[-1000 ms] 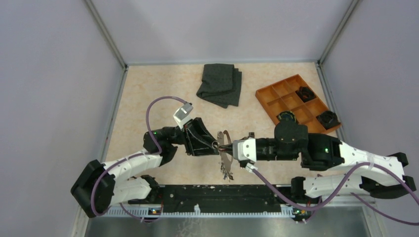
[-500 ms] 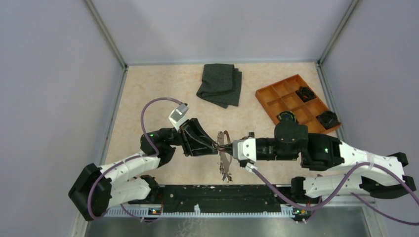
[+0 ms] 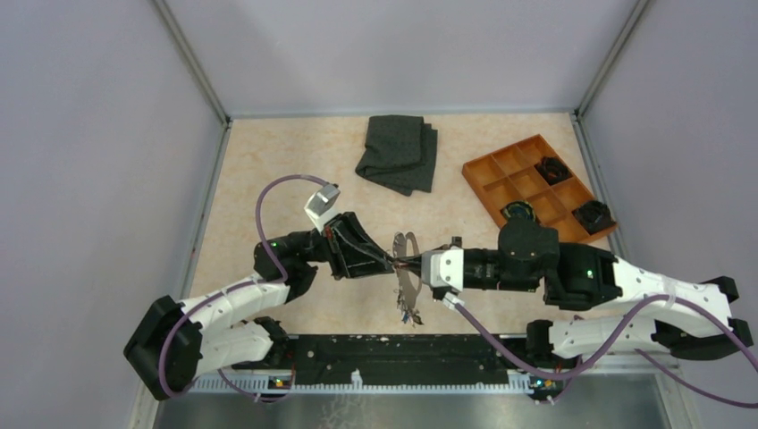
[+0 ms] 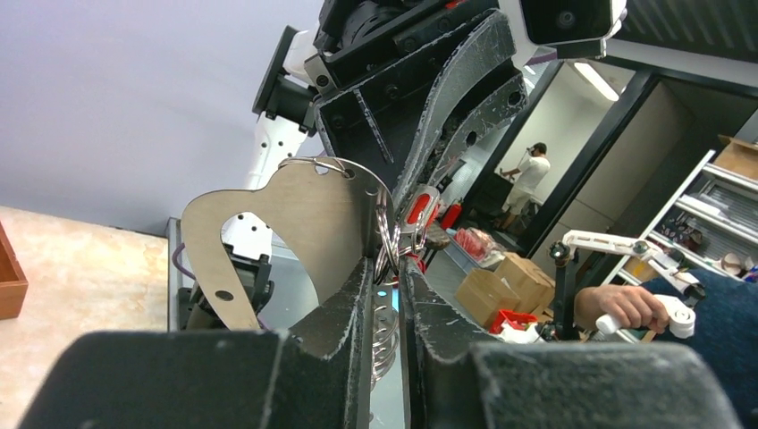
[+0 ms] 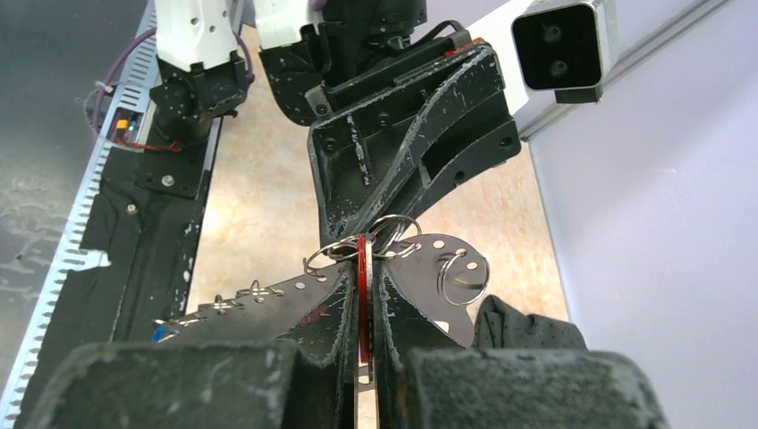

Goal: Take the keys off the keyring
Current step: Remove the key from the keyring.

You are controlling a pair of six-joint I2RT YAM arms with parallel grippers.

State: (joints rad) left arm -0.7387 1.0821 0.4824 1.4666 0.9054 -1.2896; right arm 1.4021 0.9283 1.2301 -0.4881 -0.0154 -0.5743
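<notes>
The keyring point(image 3: 409, 271) is a pale grey curved metal plate with small split rings, held in the air between my two grippers. My left gripper point(image 3: 387, 260) is shut on a split ring point(image 4: 386, 246) at the plate's point(image 4: 295, 219) edge. My right gripper point(image 3: 408, 264) faces it fingertip to fingertip and is shut on a red-headed key point(image 5: 362, 273) that hangs from the same rings point(image 5: 386, 234). More keys point(image 3: 408, 313) dangle from the plate's lower end, among them a blue one point(image 5: 161, 332). In the right wrist view, the plate point(image 5: 427, 268) shows on both sides of my fingers.
A folded dark grey cloth point(image 3: 398, 154) lies at the back centre. An orange divided tray point(image 3: 511, 162) at the back right holds black lumpy clumps point(image 3: 551, 168). A black rail point(image 3: 402, 353) runs along the near edge. Grey walls close in the left, right and back.
My left wrist has shifted slightly left and back. The keyring and its dangling keys have swung a little. My left gripper has closed further, and my right gripper keeps its hold.
</notes>
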